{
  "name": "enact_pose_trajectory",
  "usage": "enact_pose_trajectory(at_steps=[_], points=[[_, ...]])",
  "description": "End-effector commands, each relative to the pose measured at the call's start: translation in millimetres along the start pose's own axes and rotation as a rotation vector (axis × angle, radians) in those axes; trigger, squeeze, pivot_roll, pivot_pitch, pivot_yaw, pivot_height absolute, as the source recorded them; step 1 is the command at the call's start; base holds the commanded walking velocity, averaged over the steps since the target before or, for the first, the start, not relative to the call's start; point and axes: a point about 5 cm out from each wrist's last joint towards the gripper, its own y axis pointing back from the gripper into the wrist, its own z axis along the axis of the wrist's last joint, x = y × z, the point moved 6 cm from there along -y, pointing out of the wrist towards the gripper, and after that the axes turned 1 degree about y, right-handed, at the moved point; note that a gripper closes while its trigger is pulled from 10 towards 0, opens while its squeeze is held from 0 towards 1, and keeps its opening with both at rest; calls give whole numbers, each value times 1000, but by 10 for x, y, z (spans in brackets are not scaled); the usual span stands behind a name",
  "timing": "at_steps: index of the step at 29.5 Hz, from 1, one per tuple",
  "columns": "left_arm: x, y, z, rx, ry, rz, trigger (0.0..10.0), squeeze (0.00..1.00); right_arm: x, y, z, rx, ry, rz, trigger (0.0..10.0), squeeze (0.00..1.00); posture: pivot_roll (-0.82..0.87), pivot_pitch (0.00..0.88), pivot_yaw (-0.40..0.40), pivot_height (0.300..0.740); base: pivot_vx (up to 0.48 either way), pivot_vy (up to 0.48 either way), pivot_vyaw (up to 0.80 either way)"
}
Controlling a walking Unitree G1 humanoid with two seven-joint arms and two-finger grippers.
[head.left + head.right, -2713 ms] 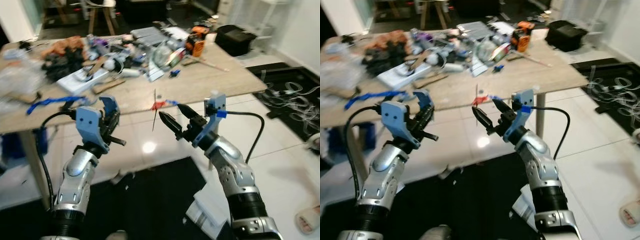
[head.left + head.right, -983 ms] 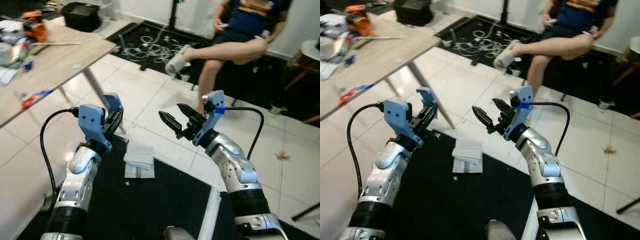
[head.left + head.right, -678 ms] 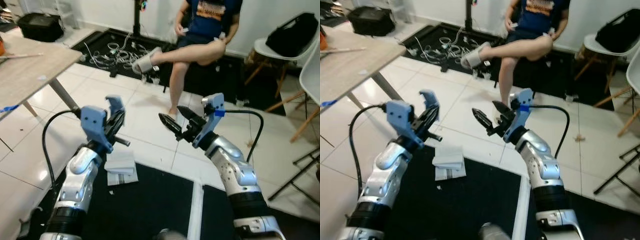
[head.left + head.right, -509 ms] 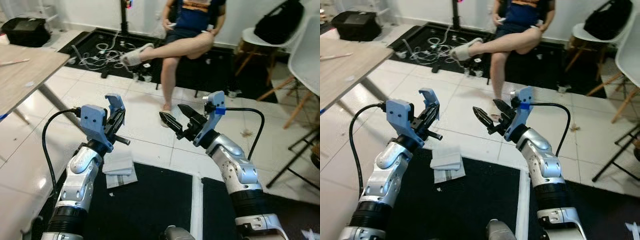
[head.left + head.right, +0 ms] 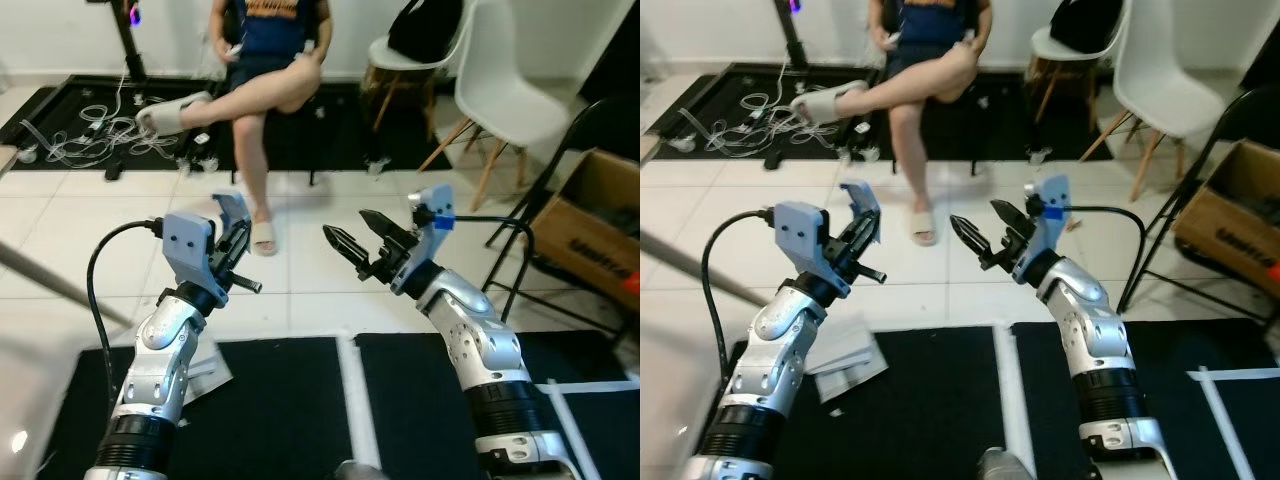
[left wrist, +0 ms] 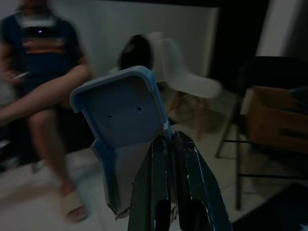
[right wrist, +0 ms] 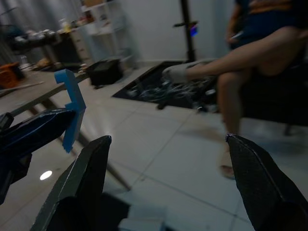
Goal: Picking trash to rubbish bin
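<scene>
Left eye view, left gripper (image 5: 238, 243): hovering raised above the white tiles, fingers pressed together, a blue plastic piece between them.
Left eye view, right gripper (image 5: 352, 238): hanging at the same height, fingers spread wide, gripping nothing.
Left eye view, person (image 5: 262, 60): sitting ahead with one leg crossed; a sandaled foot is resting on the tiles below.
Left eye view, chairs: a white chair (image 5: 502, 95) is standing at the right, a cardboard box (image 5: 592, 232) sitting on a black folding chair (image 5: 560, 180).
Right eye view, folded paper (image 5: 845, 357): lying at the edge of the black mat (image 5: 908, 398), just under the left arm, apart from both grippers.
Right eye view, cables (image 5: 740, 122): sprawling on a dark rug at the far left.
Left wrist view: dim; the two fingers (image 6: 159, 187) are lying side by side, nearly touching.
Right wrist view: the fingers (image 7: 82, 185) are standing far apart, the tiled floor showing between them.
Bin: cannot tell where it is.
</scene>
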Motion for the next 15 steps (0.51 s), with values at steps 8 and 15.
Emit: enact_pose_trajectory(at_steps=[8, 15], points=[[9, 22, -18, 5, 1, 1, 10000, 0, 6, 9, -61, 15, -21, -2, 10000, 0, 35, 0, -20, 740, 0, 0, -800], [10, 21, -14, 4, 2, 0, 10000, 0, 7, 9, -61, 17, -21, -1, 10000, 0, 35, 0, -19, 740, 0, 0, -800]])
